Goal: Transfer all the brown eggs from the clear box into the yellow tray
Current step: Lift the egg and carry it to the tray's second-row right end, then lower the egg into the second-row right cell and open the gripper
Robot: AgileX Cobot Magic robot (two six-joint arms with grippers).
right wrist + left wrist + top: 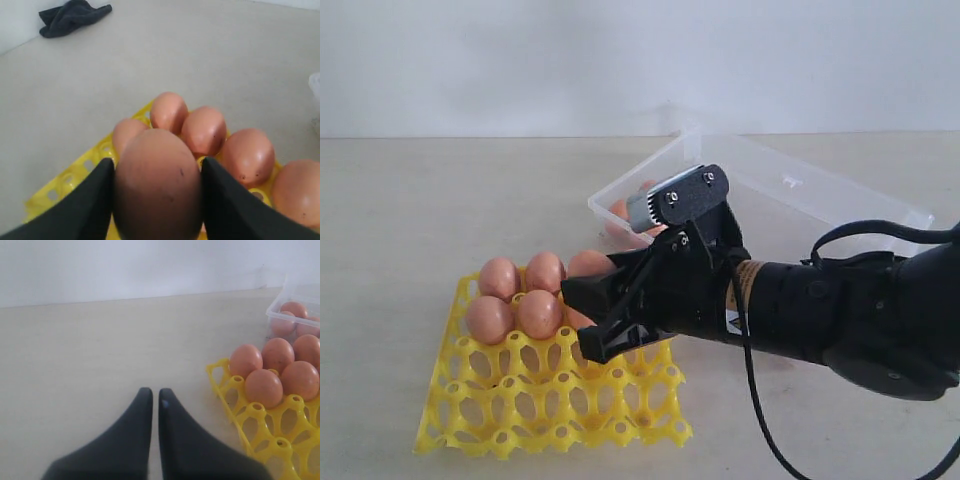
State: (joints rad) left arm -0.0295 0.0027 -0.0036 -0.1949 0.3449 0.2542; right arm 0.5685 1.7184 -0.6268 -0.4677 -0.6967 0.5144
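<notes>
Soft, even light fills all three views, bright enough to wash out the pale beige matte tabletop [400, 220]. Shadows are faint (just a grey smudge along the bright yellow open-work plastic egg tray [520, 415]). The large transparent plastic box [800, 185] shows mild glare on its rims. In the right wrist view the smooth pinkish-brown oval egg [157, 185] nearest the lens is blurred; those behind are sharper.
</notes>
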